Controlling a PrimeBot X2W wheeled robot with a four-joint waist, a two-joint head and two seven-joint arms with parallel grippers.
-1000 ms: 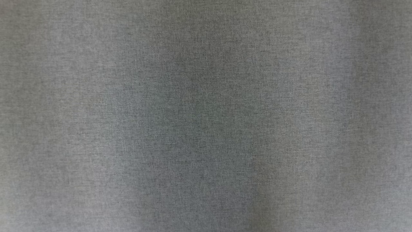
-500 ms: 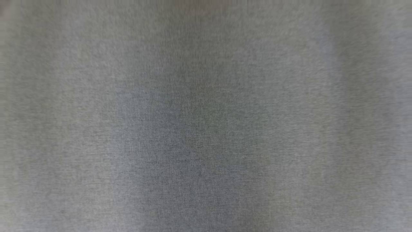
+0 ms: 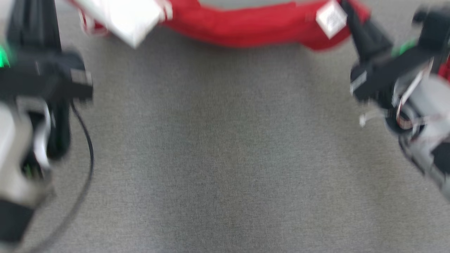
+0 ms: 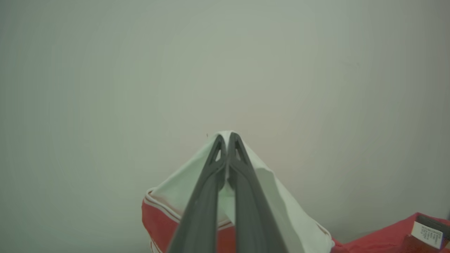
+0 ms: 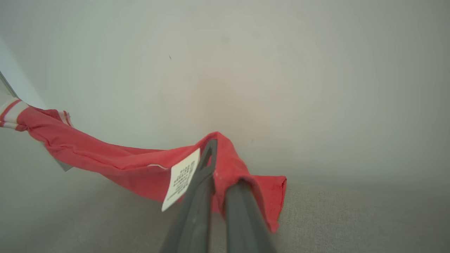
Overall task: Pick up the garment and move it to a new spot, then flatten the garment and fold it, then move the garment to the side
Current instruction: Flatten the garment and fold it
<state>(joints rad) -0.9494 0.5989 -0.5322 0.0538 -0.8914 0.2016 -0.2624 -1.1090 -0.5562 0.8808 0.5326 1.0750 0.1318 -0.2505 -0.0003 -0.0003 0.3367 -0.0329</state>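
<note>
Over the left side of the grey surface [image 3: 225, 158], the L arm's in, badly blurred in the head view, black cable [image 3: 86, 154] looping down beside it. Wrist cam's sharper: the left gripper [image 4: 226, 140] has both dark fingers pressed together, clamped on the garment's white panel [image 4: 175, 186]. The cloth peaks right at the tips and drapes down either side of the fingers. Red-striped trim runs along the panel's lower edge, red fabric below that.

Moving right, the garment [image 3: 239, 30] spans arm to arm as a red band toward the far side of the surface. It sags in the middle, white panel at its L end, white care label [image 3: 330, 17] near its R end. Does the sag touch the surface? Can't tell, pic's too smeared.

Right side now: the right gripper [image 5: 216, 154] is pinched tight on the red hem. One finger shows w/ the label hanging just beside it, the other is tucked under a fold of red cloth. In that wrist cam the fabric trails toward the view's L like a loose rope, ending in a striped cuff [image 5: 10, 112]. A free corner hangs R of the fingers, above the grey surface.
</note>
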